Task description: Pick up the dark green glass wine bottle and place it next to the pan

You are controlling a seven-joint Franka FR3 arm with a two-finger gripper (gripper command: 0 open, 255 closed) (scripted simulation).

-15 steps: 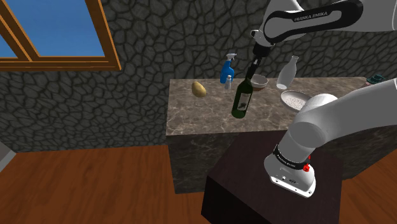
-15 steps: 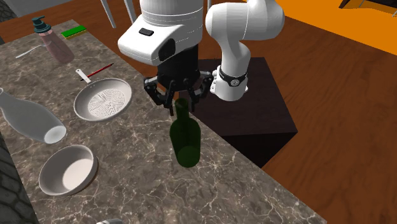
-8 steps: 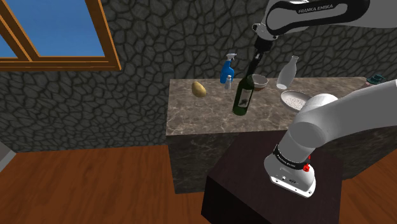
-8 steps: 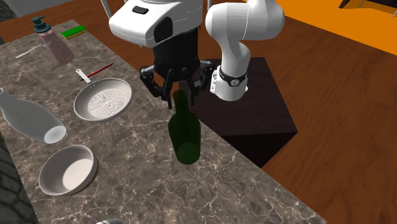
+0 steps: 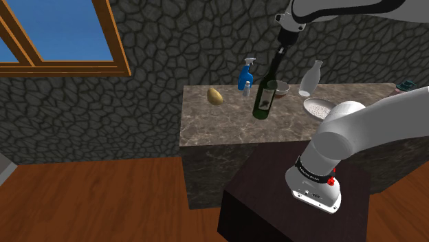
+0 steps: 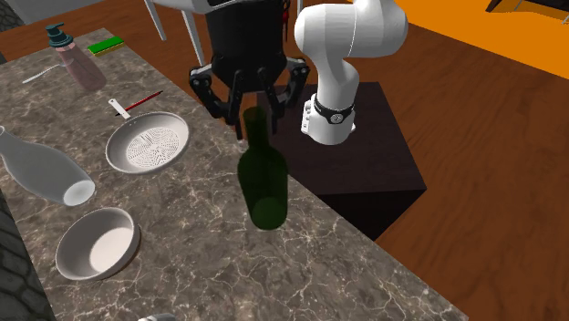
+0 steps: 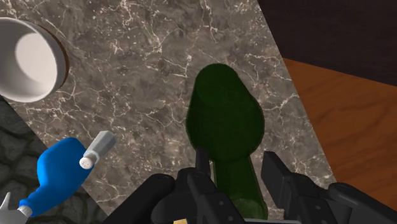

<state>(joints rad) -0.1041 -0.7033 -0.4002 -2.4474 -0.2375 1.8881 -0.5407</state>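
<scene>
The claw [image 6: 253,117] is clenched on the neck of the dark green bottle [image 6: 263,187], which hangs beneath it over the marble bench [image 6: 210,274].

It is dim by the dark cobbled stone wall [image 5: 172,48]; the blue-paned wooden window [image 5: 55,31] at far left is brightest. Light falls evenly on the grey veined marble counter [image 6: 201,264], and the round white bowl [image 7: 28,57] is softly shaded inside.

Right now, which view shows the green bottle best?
Second exterior view: the whole green bottle, neck clasped in the gripper. Shoulder view shows it side-on, from far off. Wrist view looks down its neck, foreshortened.
</scene>
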